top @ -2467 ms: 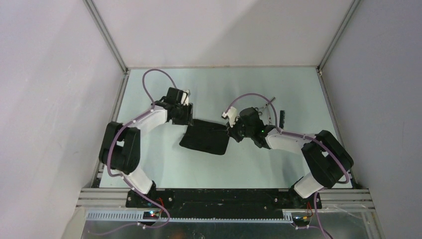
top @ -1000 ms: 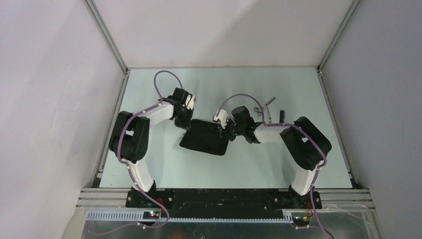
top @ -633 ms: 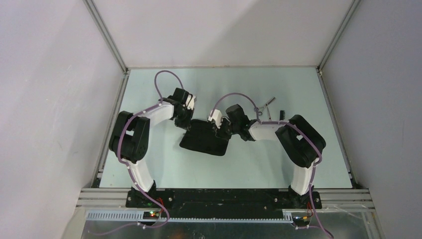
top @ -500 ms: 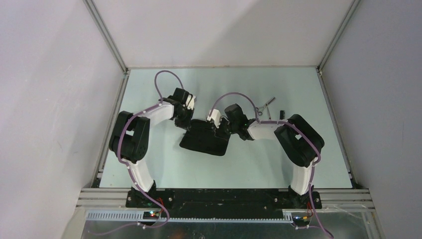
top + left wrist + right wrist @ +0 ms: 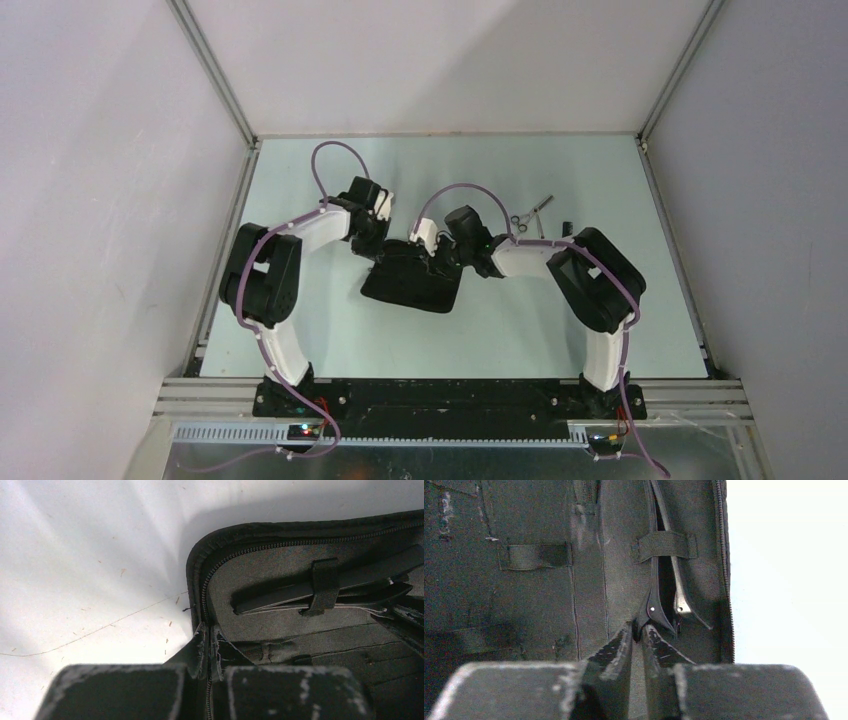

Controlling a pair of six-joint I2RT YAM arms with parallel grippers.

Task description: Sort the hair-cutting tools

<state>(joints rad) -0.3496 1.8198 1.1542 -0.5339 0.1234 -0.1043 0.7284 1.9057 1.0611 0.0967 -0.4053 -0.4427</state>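
Observation:
An open black zip case (image 5: 405,290) lies mid-table. My left gripper (image 5: 372,245) is shut on its zipped rim (image 5: 205,605); the pinch shows in the left wrist view (image 5: 207,636). My right gripper (image 5: 437,258) hovers over the case's inside (image 5: 539,595). Its jaws (image 5: 638,630) stand a narrow gap apart, with grey lining showing between them. Right at the tips lie the tails of two slim clips, one dark (image 5: 653,600) and one silver (image 5: 678,600), tucked under an elastic strap (image 5: 664,546). Silver scissors (image 5: 528,213) lie on the table beyond the right arm.
A small black slim item (image 5: 566,226) lies on the table just right of the scissors. In the left wrist view a long black flat tool (image 5: 280,597) sits under a strap (image 5: 325,582). Grey walls and metal rails (image 5: 225,215) enclose the table.
My right arm has slid left, farther over the case, and its jaws have parted from shut to a narrow gap. My left gripper has closed on the case rim.

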